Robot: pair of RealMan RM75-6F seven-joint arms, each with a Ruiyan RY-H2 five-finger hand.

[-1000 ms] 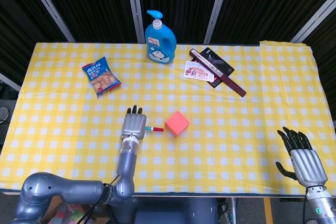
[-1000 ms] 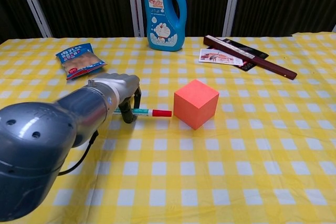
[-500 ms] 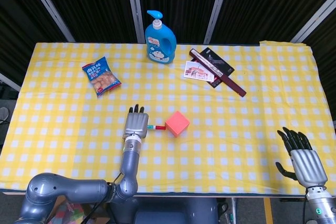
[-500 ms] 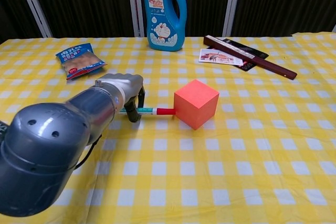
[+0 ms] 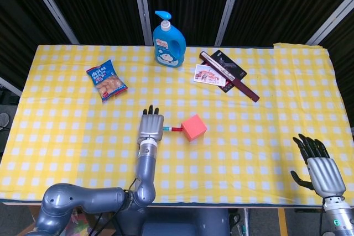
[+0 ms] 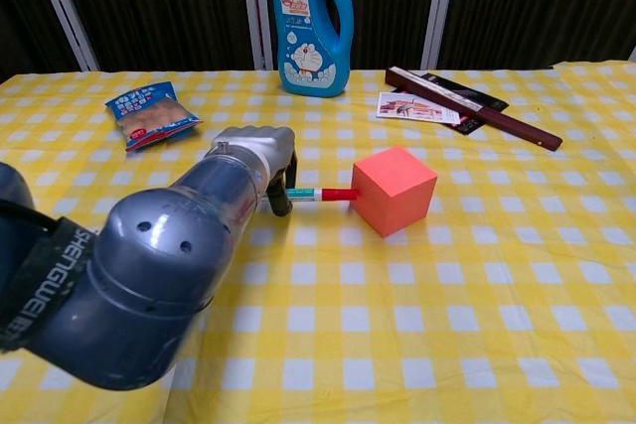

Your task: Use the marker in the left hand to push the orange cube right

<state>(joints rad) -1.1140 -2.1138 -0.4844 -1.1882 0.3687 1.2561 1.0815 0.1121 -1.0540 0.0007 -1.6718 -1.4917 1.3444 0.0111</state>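
An orange cube (image 5: 193,127) (image 6: 395,190) sits on the yellow checked cloth near the table's middle. My left hand (image 5: 150,126) (image 6: 260,151) grips a marker (image 5: 172,129) (image 6: 320,194) that lies level and points right. The marker's red cap touches the cube's left face. My right hand (image 5: 319,168) hangs at the front right edge of the table, fingers spread, holding nothing; only the head view shows it.
A blue lotion bottle (image 5: 168,40) (image 6: 313,22) stands at the back centre. A snack packet (image 5: 106,80) (image 6: 148,113) lies back left. A dark box with a card (image 5: 224,72) (image 6: 452,104) lies back right, beyond the cube.
My left hand has moved right with the marker. The cap met the cube and pushed it to the right by about one cloth check. The right hand stayed put.
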